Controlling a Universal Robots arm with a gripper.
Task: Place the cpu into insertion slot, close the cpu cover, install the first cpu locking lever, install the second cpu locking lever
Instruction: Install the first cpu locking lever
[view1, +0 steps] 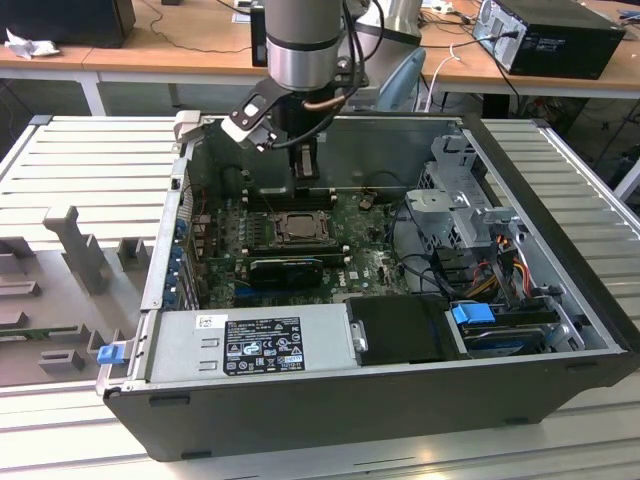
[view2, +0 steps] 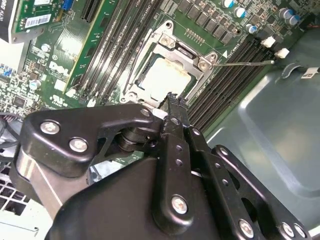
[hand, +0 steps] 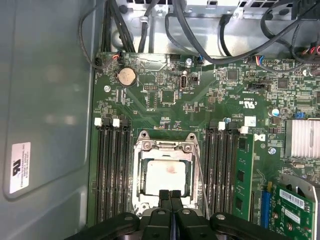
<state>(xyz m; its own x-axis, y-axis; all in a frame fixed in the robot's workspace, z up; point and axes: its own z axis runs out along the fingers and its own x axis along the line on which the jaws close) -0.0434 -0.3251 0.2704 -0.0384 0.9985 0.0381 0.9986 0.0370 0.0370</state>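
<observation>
The cpu (hand: 167, 176) lies in the insertion slot (view1: 297, 228) on the green motherboard, its pale silver face up, as the second wrist view also shows (view2: 166, 75). The grey metal cpu cover (hand: 164, 147) lies down flat around the chip (view2: 186, 51). One thin wire locking lever (hand: 201, 182) runs along one side of the socket, and its free end sticks out over the memory slots (view2: 246, 63). My gripper (hand: 170, 196) hangs just above the socket's edge, shut, with nothing between its fingers. Its black fingertips (view2: 173, 101) are pressed together. In the exterior view the gripper (view1: 306, 172) is over the back of the board.
Long black memory slots (hand: 111, 170) flank the socket on both sides. A black graphics card (view1: 286, 270) lies in front of the socket, with the power supply (view1: 255, 342) nearer still. Drive cage and cables (view1: 465, 215) fill the exterior view's right. The case wall (hand: 45, 100) is close.
</observation>
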